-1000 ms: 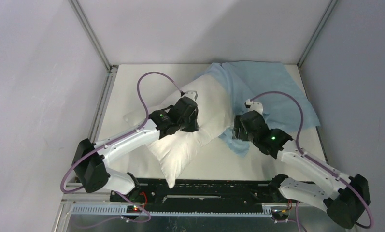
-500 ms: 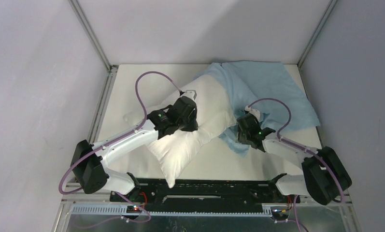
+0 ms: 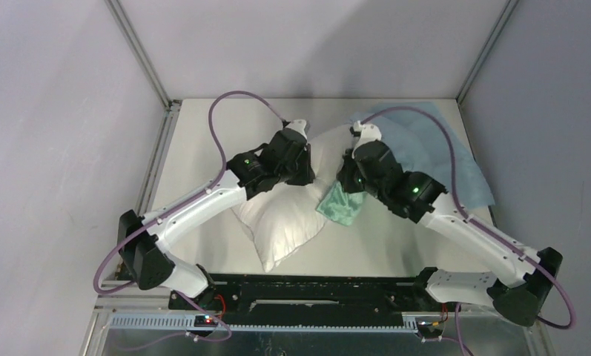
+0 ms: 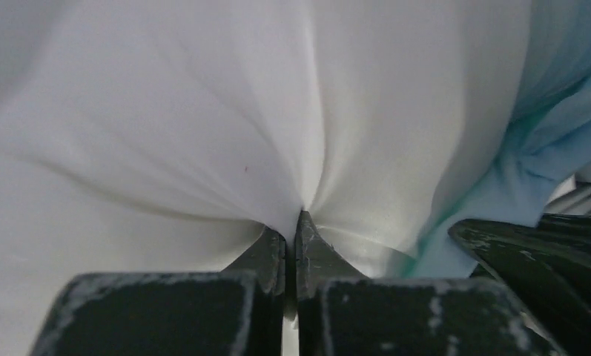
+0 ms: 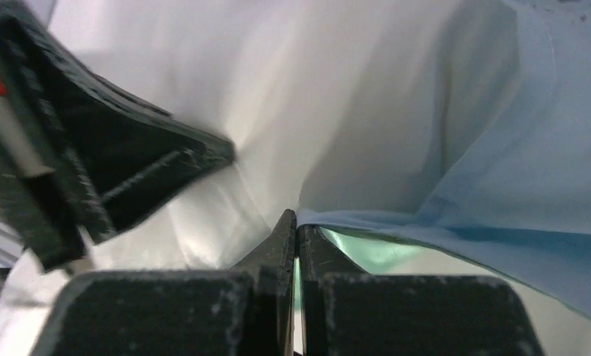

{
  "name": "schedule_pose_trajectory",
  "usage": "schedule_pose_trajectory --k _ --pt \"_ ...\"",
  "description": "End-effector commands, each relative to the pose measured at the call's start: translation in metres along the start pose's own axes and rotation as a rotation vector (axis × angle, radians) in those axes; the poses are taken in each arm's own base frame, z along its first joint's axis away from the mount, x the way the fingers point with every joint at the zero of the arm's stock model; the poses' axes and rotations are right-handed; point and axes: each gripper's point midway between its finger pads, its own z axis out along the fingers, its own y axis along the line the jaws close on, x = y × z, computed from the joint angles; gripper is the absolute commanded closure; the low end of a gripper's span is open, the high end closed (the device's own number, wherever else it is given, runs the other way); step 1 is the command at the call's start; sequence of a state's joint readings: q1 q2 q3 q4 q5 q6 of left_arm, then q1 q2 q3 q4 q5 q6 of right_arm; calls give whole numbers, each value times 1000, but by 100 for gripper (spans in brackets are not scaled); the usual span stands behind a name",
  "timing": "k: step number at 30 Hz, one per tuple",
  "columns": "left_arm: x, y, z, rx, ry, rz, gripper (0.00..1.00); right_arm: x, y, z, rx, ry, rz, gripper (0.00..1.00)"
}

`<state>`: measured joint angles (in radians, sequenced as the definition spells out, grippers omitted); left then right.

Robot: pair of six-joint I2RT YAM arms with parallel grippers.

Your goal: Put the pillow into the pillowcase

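The white pillow point(image 3: 283, 219) lies slantwise on the table, its far end under both wrists. My left gripper point(image 3: 305, 176) is shut on a pinch of pillow point(image 4: 203, 111) fabric, the cloth puckering at the closed tips point(image 4: 297, 221). My right gripper point(image 3: 344, 184) is shut on an edge of the pillowcase point(image 3: 444, 152); a sea-green flap point(image 3: 341, 205) hangs below it. In the right wrist view the closed gripper point(image 5: 297, 219) pinches the light blue pillowcase point(image 5: 522, 170) right against the pillow point(image 5: 277, 67), with the left gripper's finger point(image 5: 166, 167) close by.
Grey enclosure walls and metal posts point(image 3: 140, 55) ring the white table point(image 3: 203, 133). Purple cables point(image 3: 225, 111) arc over both arms. The black rail point(image 3: 314, 285) with the arm bases runs along the near edge.
The right gripper closed on the pillowcase edge and moved up and left toward the pillow, turning up the green flap. The left gripper carried the pillow's end slightly farther back.
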<state>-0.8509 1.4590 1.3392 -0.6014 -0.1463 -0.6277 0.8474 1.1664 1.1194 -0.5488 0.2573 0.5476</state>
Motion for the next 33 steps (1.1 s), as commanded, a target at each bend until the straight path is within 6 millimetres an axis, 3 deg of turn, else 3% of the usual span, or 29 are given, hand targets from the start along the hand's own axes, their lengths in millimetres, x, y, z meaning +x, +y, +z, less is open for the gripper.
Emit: schedule_pose_trajectory --k 1,5,7,10,11,15,17,20,22,25,28,30,33 --pt "-39 -97 -56 351 -89 40 100 -74 60 -53 -205 -103 -46 100" --pt "-39 -136 -107 555 -39 40 100 -124 85 -88 -202 -156 -84 100" --pt "-41 -142 -128 620 -30 26 99 -135 85 -79 -147 -142 -95 100" --pt "-43 -135 -141 702 4 -27 87 -133 74 -31 -105 -65 -63 100" --pt "-46 -126 -140 695 -1 -41 81 -127 64 -2 -69 -29 -43 100" --pt "-55 -72 -124 576 -20 -66 38 -93 22 89 52 104 11 100" --pt "-63 -42 -124 498 -54 -76 27 -81 8 125 73 126 37 100" --pt "-78 -3 -143 363 -152 -65 14 -77 -4 162 83 134 65 100" --pt "-79 16 -157 279 -196 -39 11 -81 -7 175 81 136 76 100" --pt "-49 36 -159 214 -158 -36 10 -95 -1 179 60 121 63 100" --pt "3 61 -147 145 -108 -95 9 -115 7 165 40 83 19 93" --pt "40 79 -137 96 -71 -153 9 -126 11 150 30 57 -15 75" --pt "76 102 -132 49 -82 -281 6 -131 13 122 44 42 -89 49"
